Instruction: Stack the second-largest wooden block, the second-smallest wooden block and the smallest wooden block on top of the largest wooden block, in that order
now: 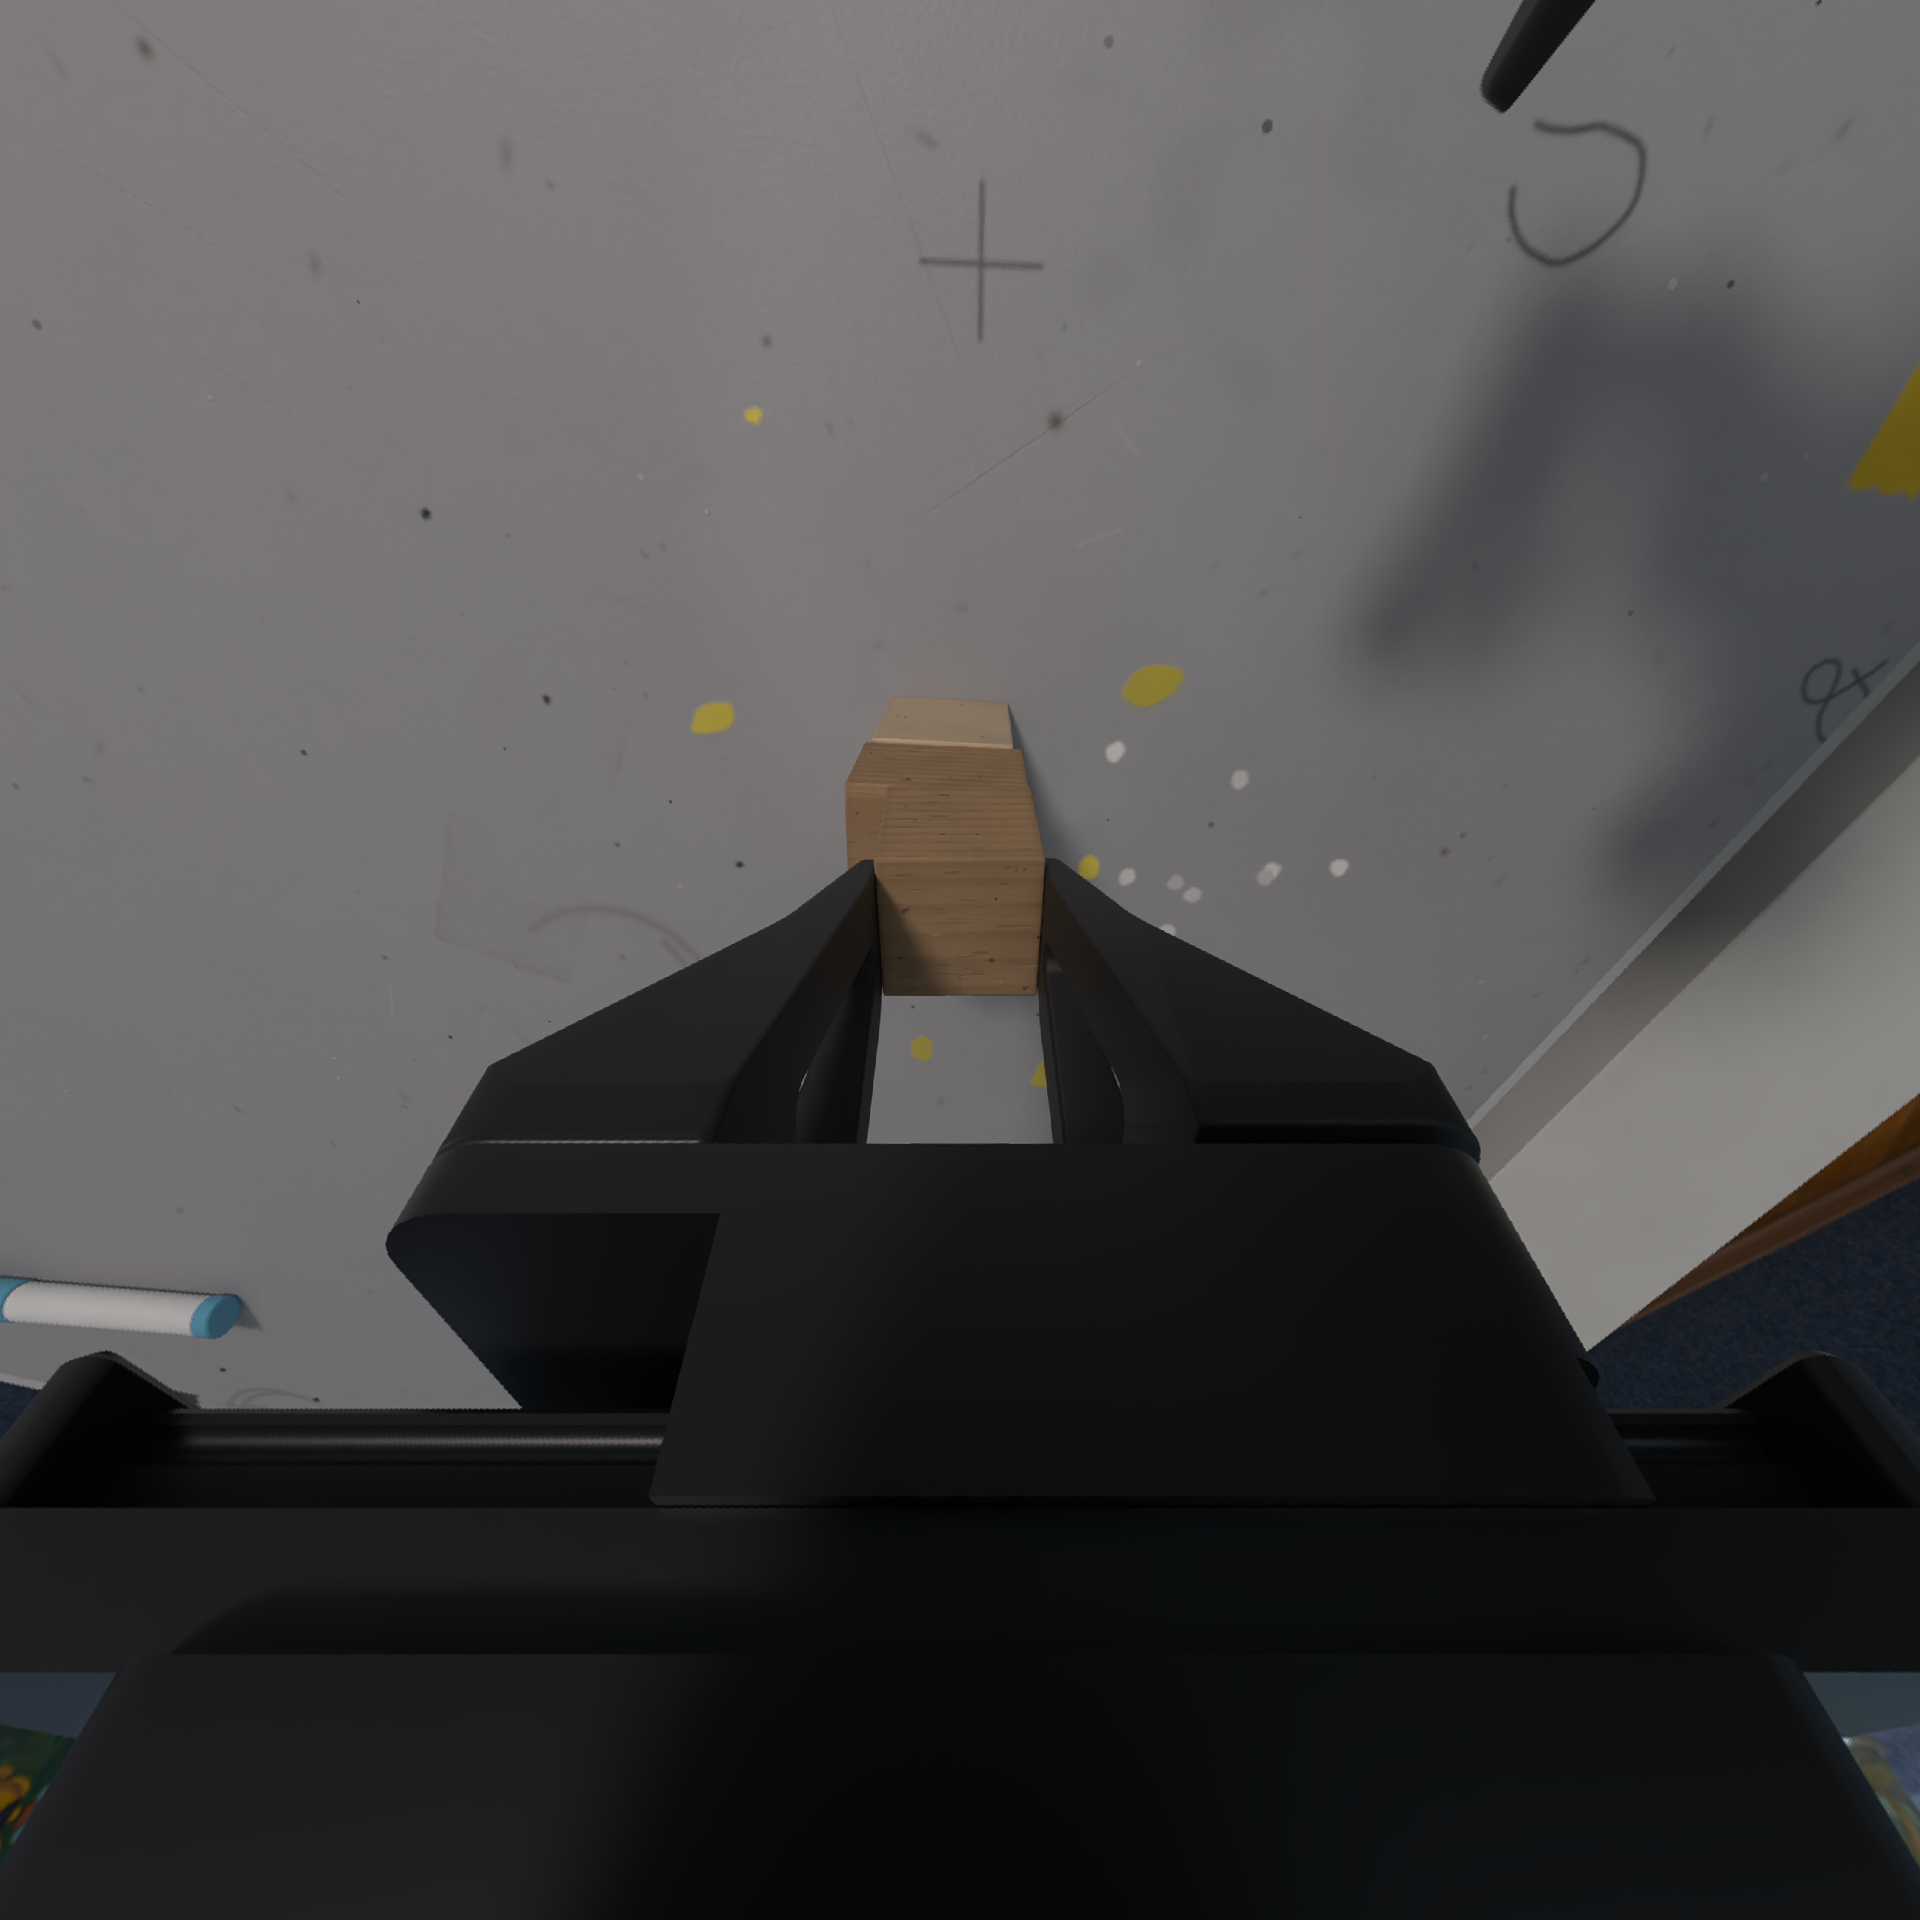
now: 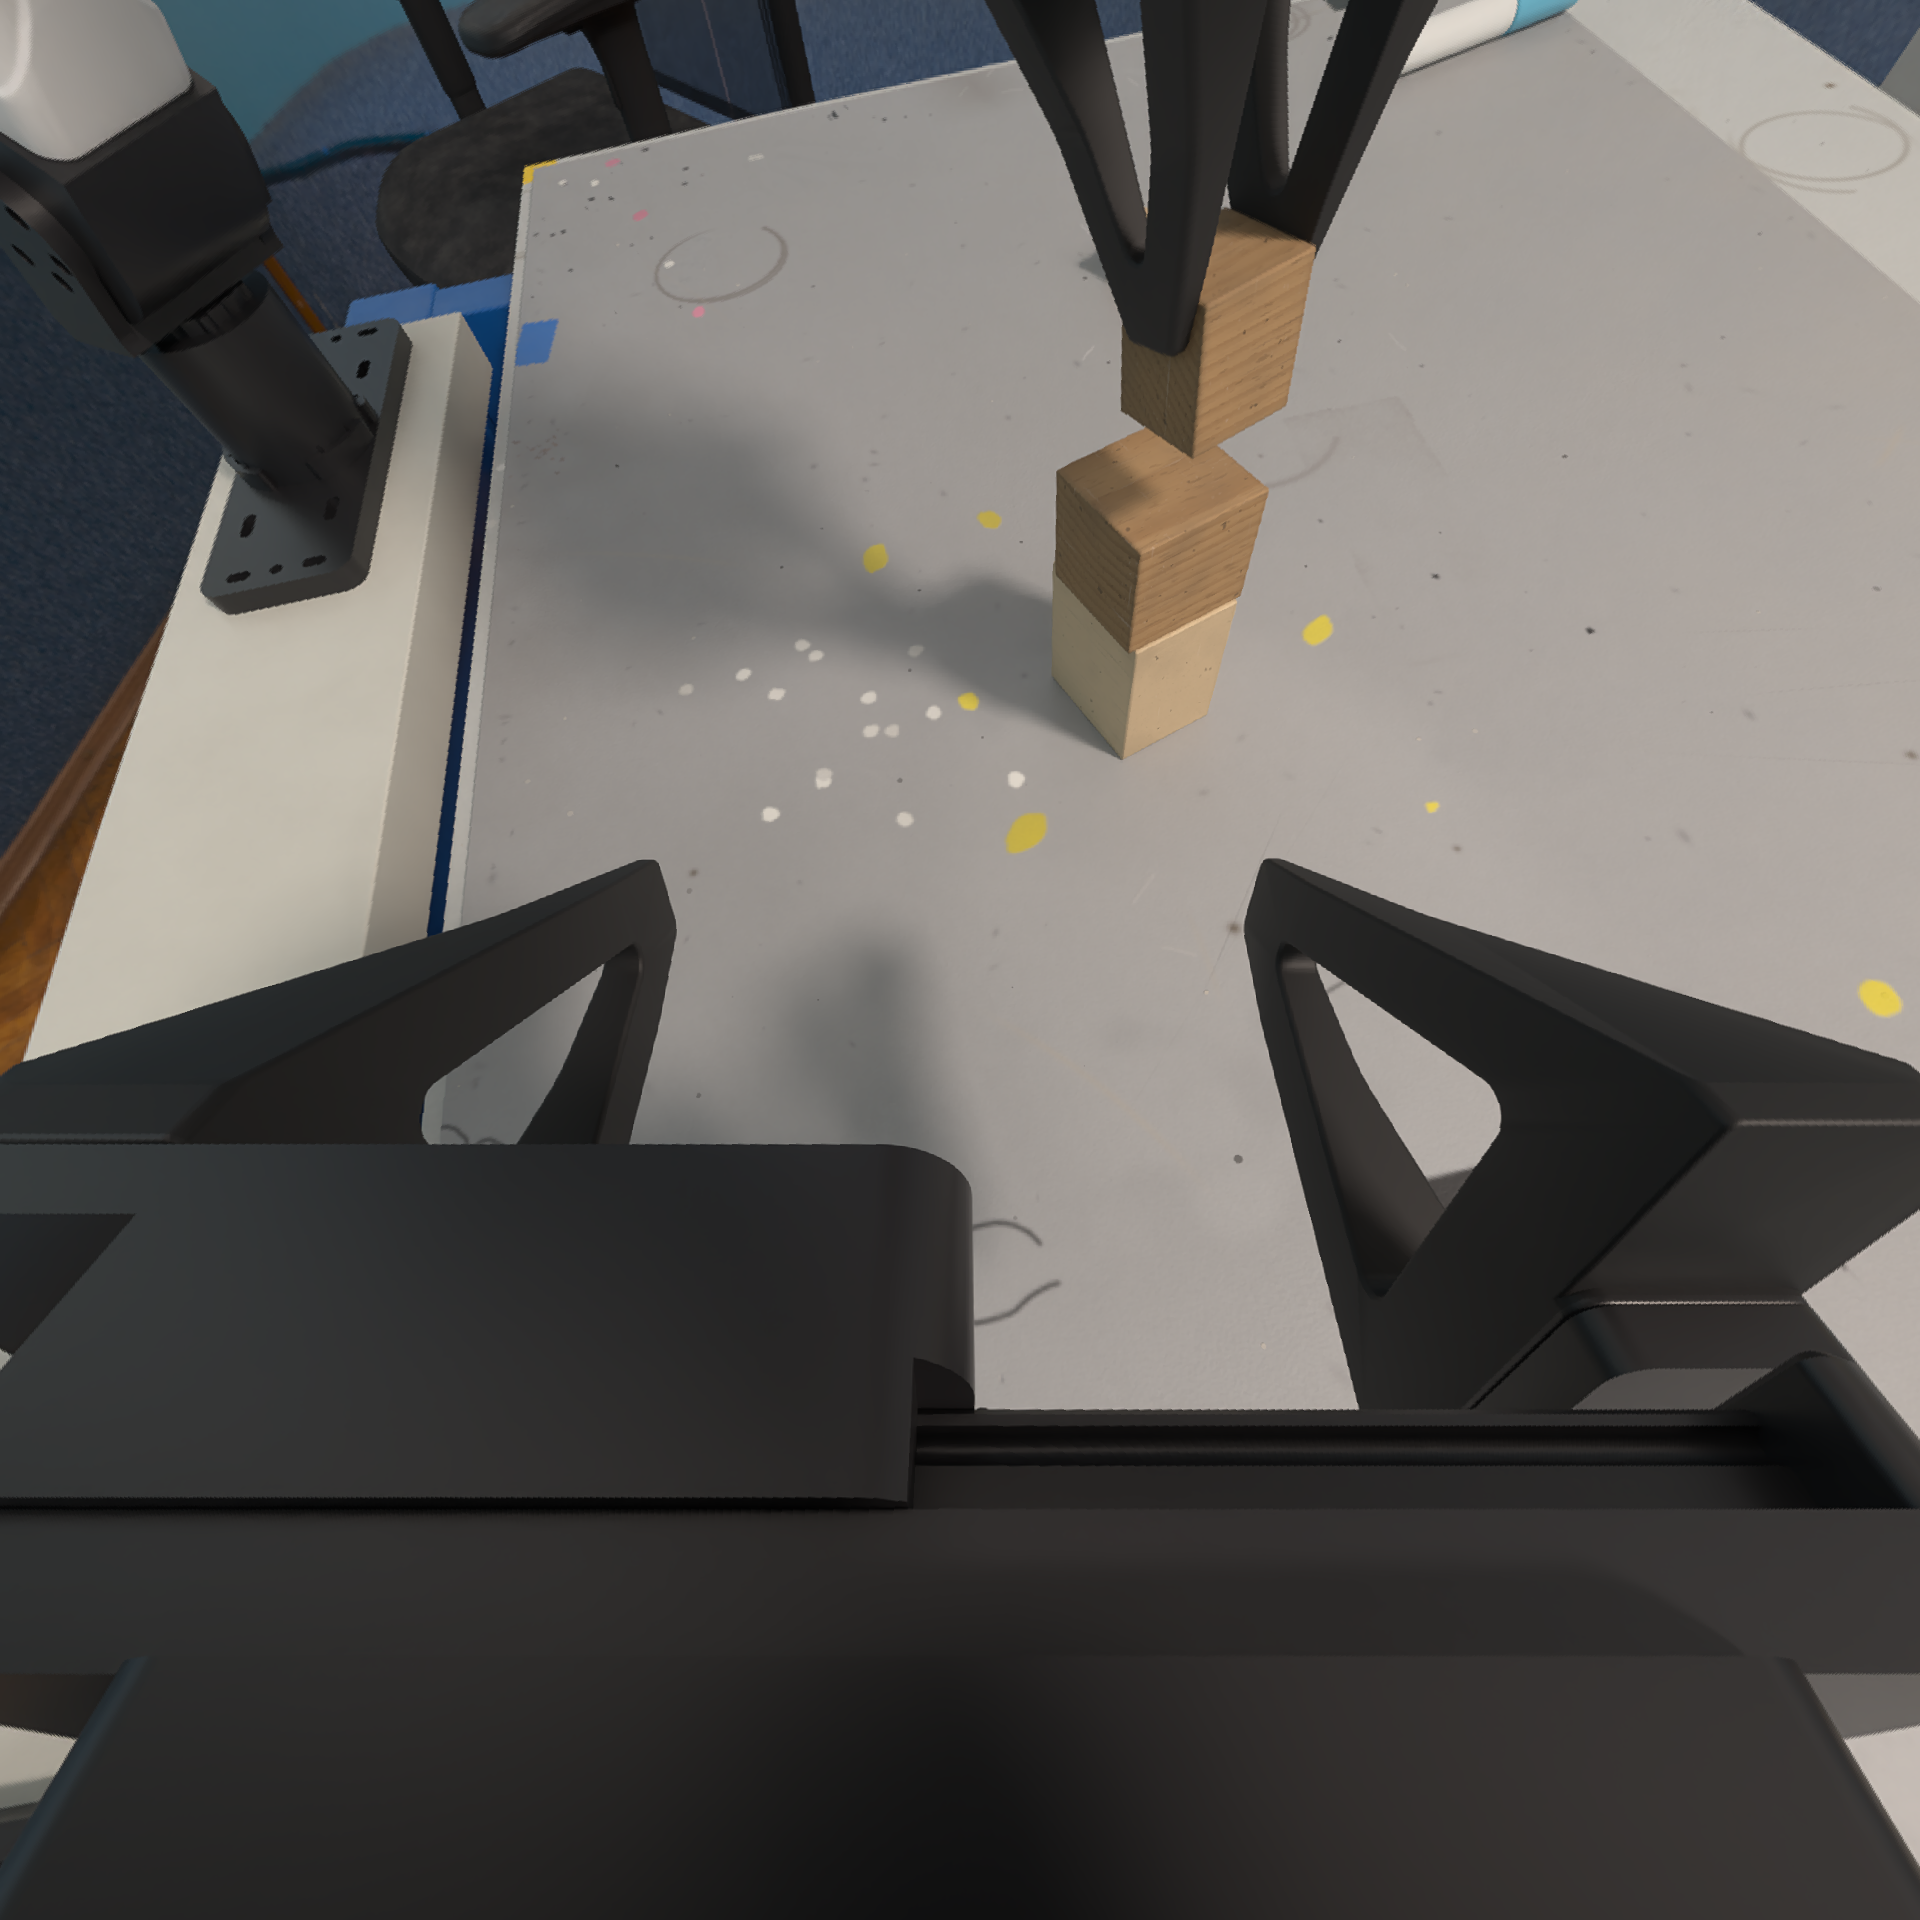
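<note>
My left gripper [image 1: 958, 878] is shut on a brown wooden block [image 1: 958, 925]. It holds the block directly over a stack of two blocks: a brown block [image 1: 904, 805] resting on a pale block [image 1: 940, 722]. In the right wrist view the left gripper [image 2: 1226, 301] comes down from the top with the held block [image 2: 1216, 343] just above the brown block [image 2: 1153, 530], which sits on the pale block [image 2: 1132, 675]. I cannot tell whether the held block touches the stack. My right gripper [image 2: 956, 894] is open and empty, low over the table in front of the stack. No other block is in view.
The grey table [image 2: 727, 468] is speckled with paint and pen marks. A blue-capped white marker [image 1: 114, 1311] lies near the table's edge. The left arm's base [image 2: 260, 416] stands on a white mount at the left. An office chair [image 2: 540, 104] is behind the table.
</note>
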Robot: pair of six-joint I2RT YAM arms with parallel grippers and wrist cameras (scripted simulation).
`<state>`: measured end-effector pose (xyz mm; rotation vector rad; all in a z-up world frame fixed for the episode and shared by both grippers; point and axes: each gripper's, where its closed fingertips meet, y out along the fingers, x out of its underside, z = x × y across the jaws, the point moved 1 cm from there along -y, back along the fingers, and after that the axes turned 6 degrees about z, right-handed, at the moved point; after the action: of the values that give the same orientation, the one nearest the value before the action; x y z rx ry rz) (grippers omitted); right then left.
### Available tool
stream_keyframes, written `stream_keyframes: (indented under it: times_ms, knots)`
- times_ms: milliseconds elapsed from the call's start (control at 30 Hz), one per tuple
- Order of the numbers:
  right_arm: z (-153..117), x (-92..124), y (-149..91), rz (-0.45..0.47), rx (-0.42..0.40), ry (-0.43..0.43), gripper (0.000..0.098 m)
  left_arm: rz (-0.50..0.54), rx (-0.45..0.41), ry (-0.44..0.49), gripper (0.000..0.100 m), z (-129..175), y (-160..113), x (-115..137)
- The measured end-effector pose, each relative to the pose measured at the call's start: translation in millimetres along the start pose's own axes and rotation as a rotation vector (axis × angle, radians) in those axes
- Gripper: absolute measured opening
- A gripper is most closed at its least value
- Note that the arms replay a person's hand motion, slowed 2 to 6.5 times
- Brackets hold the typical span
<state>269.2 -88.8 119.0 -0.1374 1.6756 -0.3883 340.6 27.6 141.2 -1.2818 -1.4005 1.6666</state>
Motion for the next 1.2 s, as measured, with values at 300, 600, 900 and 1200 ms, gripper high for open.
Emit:
stream_keyframes:
  times_ms: [300, 600, 900, 1200]
  knots:
    - [0.8, -1.8, -2.6, 0.01, 0.001, 0.002, 0.094, -0.026, -0.016, 0.004, 0.025, -2.9, 6.6, 3.3]
    - [0.2, -2.0, -2.9, 0.01, 0.0, 0.003, 0.094, -0.041, -0.015, 0.0, 0.025, -3.7, 13.8, 5.9]
    - [-0.5, -2.0, -3.2, 0.009, -0.001, 0.002, 0.094, -0.043, -0.007, 0.0, 0.025, -3.2, 18.0, 5.8]
    - [-0.6, -2.3, -3.3, 0.01, -0.001, 0.001, 0.094, -0.048, -0.002, 0.006, 0.025, -2.7, 20.3, 6.9]
